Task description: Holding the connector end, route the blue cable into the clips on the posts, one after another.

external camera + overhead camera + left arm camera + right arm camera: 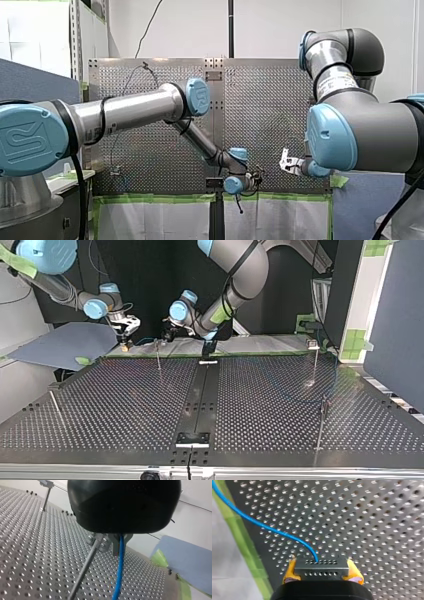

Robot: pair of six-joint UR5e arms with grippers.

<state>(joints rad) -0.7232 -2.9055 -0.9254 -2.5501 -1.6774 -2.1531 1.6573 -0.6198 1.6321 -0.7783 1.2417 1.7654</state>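
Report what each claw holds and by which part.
My right claw pinches the grey perforated metal connector block by its two sides between yellow pads. My left claw grips the thin blue cable along its run, beside a thin metal post.

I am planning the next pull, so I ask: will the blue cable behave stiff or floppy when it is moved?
Probably floppy yet slightly springy: the cable leaves the connector in a smooth curve, without kinks. Likely light: it looks thin against the connector.
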